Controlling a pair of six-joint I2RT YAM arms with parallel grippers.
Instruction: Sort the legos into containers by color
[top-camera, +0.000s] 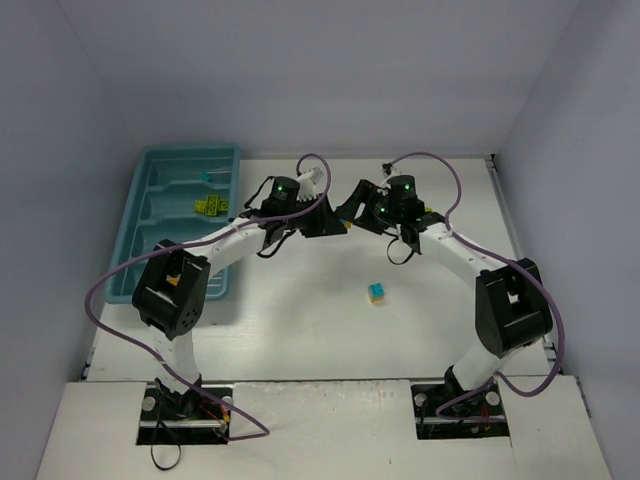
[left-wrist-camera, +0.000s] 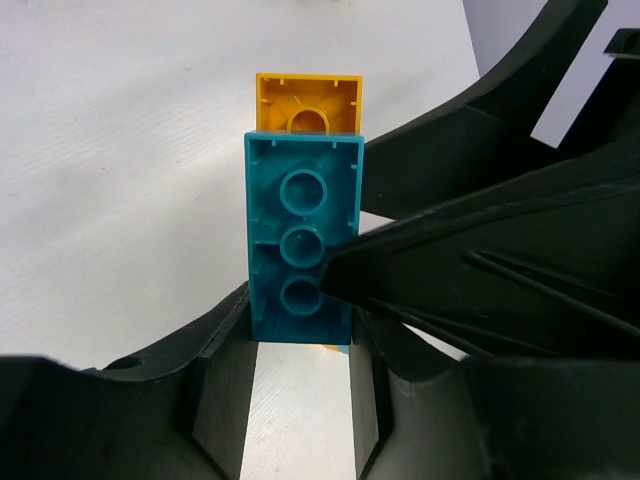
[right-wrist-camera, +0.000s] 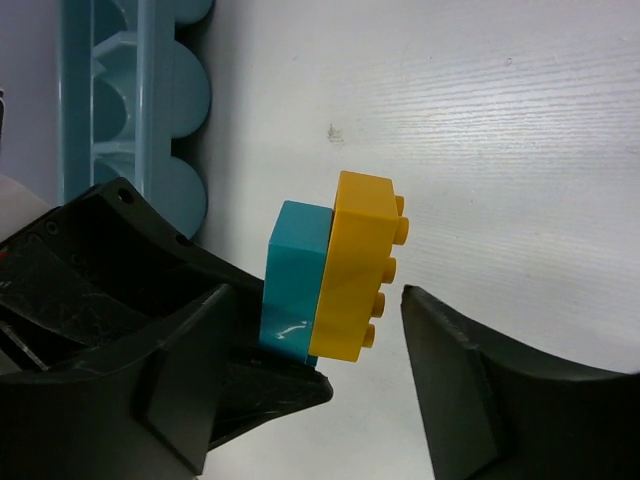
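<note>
Where the cyan brick (left-wrist-camera: 300, 240) and the yellow brick (left-wrist-camera: 308, 100) joined to its back hang over the table (top-camera: 400, 340), right of the tray (top-camera: 140, 200), the left gripper (left-wrist-camera: 298, 335) pinches the cyan one by its sides. The right gripper (right-wrist-camera: 318, 300) stands spread around both, with a gap beside the yellow studs.

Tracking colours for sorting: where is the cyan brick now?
Left wrist view: the cyan brick is gripped in the left hand, snapped to a yellow-orange brick, at mid-table right of the tray.
</note>
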